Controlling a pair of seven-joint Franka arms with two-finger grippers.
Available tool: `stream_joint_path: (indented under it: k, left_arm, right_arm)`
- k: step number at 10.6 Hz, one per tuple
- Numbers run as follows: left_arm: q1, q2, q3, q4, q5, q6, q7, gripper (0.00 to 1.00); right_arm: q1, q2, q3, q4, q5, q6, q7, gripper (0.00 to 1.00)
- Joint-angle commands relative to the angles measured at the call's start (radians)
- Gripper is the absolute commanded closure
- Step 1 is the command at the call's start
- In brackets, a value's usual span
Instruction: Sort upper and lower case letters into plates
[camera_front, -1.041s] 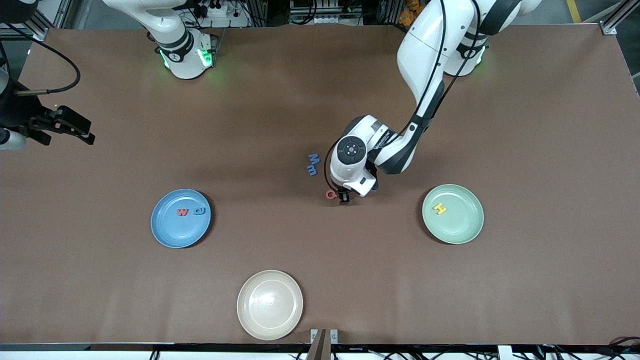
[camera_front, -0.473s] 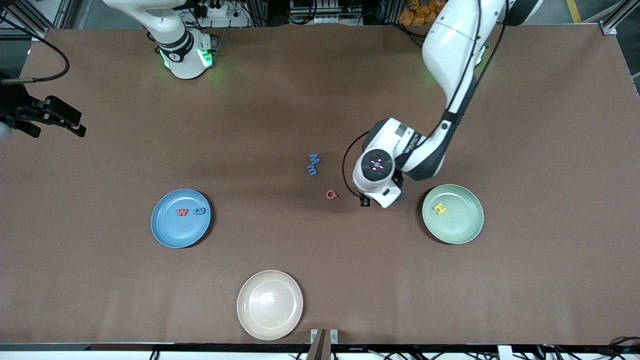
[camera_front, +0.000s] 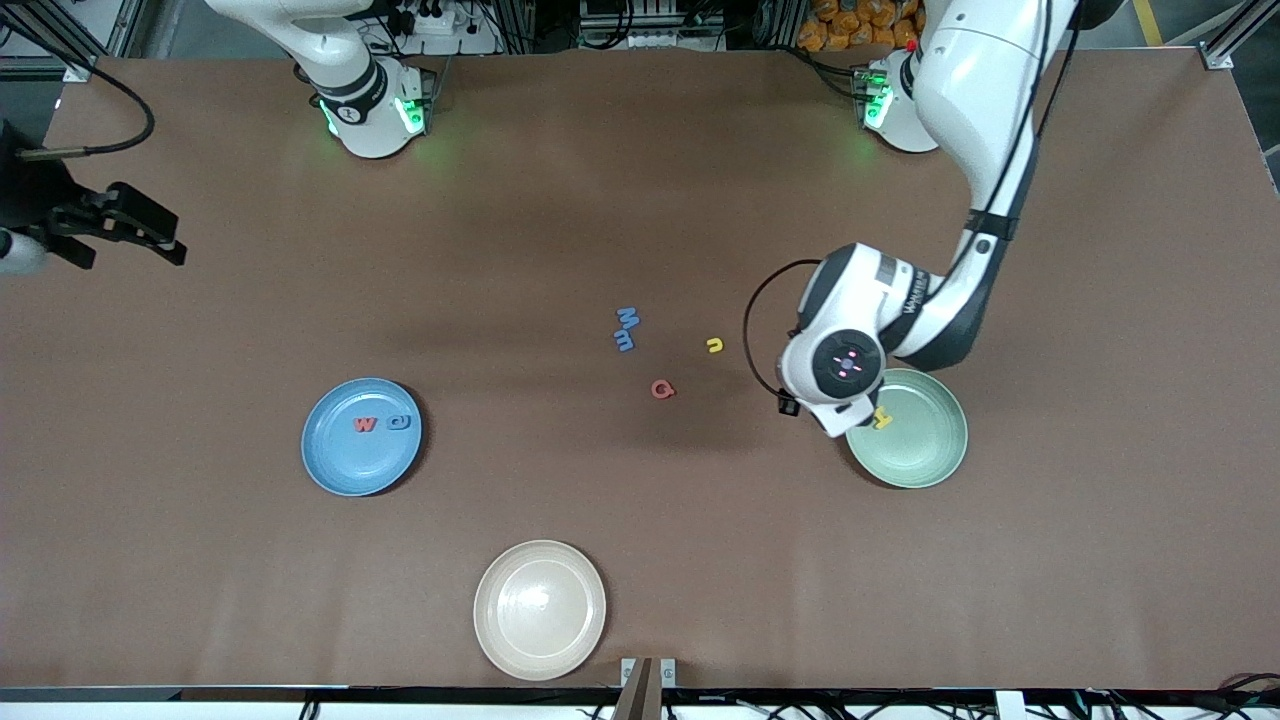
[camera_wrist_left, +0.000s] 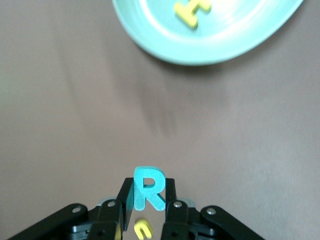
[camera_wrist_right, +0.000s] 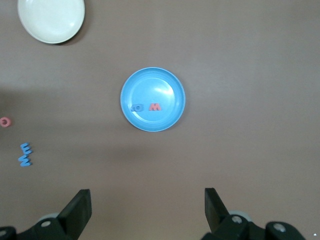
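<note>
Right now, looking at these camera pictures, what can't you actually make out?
- Front view: the left gripper and its teal R are hidden under the arm's own wrist; only the left wrist view shows them.
- Front view: the yellow H on the green plate is partly covered by that wrist.
- Front view: the small blue letter on the blue plate is too small to read.
- Right wrist view: the right gripper shows only its fingertips, cut off by the edge.

A cream-white plate (camera_front: 540, 610) sits on the brown table (camera_front: 200, 560) — nearest the front camera.
</note>
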Motion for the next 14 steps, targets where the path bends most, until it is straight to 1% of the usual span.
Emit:
stream_joint_path:
  k: [1,3,4,6,7,8,9,11,12,14]
  left_arm:
    - [0.072,-0.030,-0.005,-0.026,0.050,-0.036,0.166,0.82]
    - [0.144,-0.045,-0.005,-0.049,0.095,-0.039,0.323,0.82]
    - [0.164,-0.048,-0.003,-0.065,0.124,-0.039,0.383,0.82]
    - [0.213,-0.048,-0.006,-0.096,0.216,-0.038,0.443,0.80]
    - [0.224,-0.047,-0.008,-0.099,0.235,-0.038,0.465,0.65]
    - [0.224,-0.045,-0.008,-0.098,0.238,-0.036,0.495,0.54]
    - [0.221,-0.039,-0.008,-0.096,0.241,-0.033,0.512,0.01]
    - [0.206,-0.038,-0.009,-0.089,0.244,-0.028,0.506,0.00]
    - [0.204,-0.039,-0.011,-0.086,0.241,-0.025,0.503,0.00]
    - [0.201,-0.042,-0.014,-0.063,0.233,-0.025,0.496,0.00]
  right_arm:
    - [0.065,0.004,0.038,0.010,0.006,0.011,0.097,0.00]
    - [0.152,0.013,0.038,0.000,0.005,0.014,0.155,0.00]
    - [0.222,0.027,0.038,0.000,0.005,0.029,0.233,0.00]
    - [0.348,0.091,0.048,0.000,0.009,0.089,0.400,0.00]
    - [0.397,0.140,0.052,0.000,0.010,0.142,0.468,0.00]
    - [0.451,0.189,0.052,-0.003,0.009,0.206,0.502,0.00]
    - [0.488,0.250,0.052,-0.005,0.009,0.271,0.535,0.00]
    - [0.557,0.373,0.055,-0.007,0.012,0.352,0.549,0.00]
    - [0.585,0.425,0.056,-0.034,0.010,0.423,0.551,0.02]
    - [0.608,0.485,0.062,-0.132,0.009,0.628,0.568,0.09]
